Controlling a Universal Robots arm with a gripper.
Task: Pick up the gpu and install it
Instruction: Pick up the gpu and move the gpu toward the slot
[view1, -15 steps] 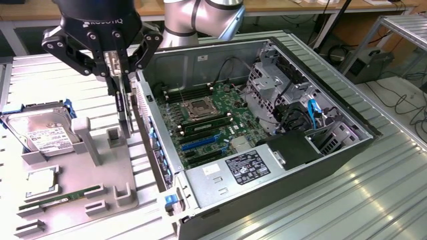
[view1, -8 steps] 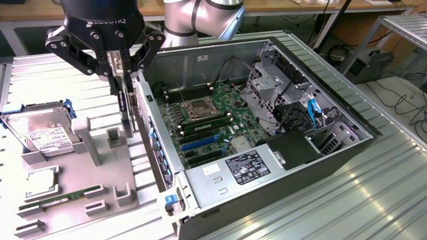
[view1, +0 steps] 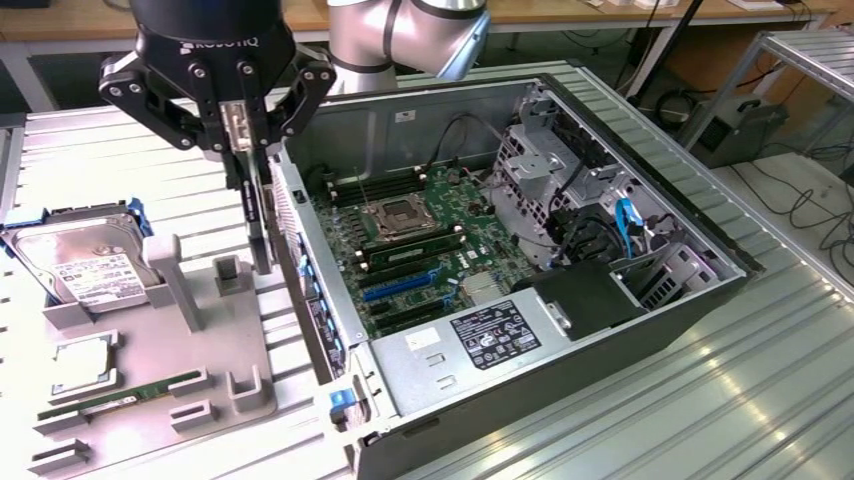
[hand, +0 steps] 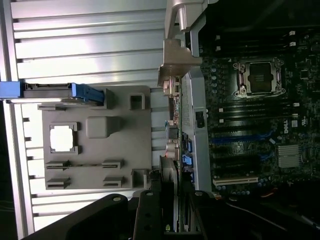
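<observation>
Gripper: the black gripper (hand: 170, 212) is sitting closest to the wrist camera. Its fingers (hand: 150, 210) are pressing in from both sides and gripping the top edge of the graphics card.
Graphics card: the graphics card (view1: 256, 215) is hanging straight down below the gripper and is showing edge-on as a thin dark strip. Its lower end is reaching down beside the outer wall of the computer case. Whether it is touching that wall I cannot tell.
Computer case: the computer case (view1: 627, 340) is lying open on its side, just beside the gripper toward the exterior view's right.
Circuit board: the circuit board (view1: 441, 235) is facing up inside the case, below the gripper and off to that same side.
Grey tray: the grey tray (view1: 227, 350) is lying below the gripper toward the exterior view's left, so the hanging card is sitting between tray and case.
Hard drive: the hard drive (view1: 83, 265) is leaning at the tray's far end, well apart from the gripper.
Processor chip: the processor chip (view1: 83, 365) is resting in a tray pocket.
Memory stick: the memory stick (view1: 120, 395) is lying in a tray slot, the nearest of these to the gripper.
Table: the ribbed metal table (view1: 747, 400) is carrying both case and tray.
</observation>
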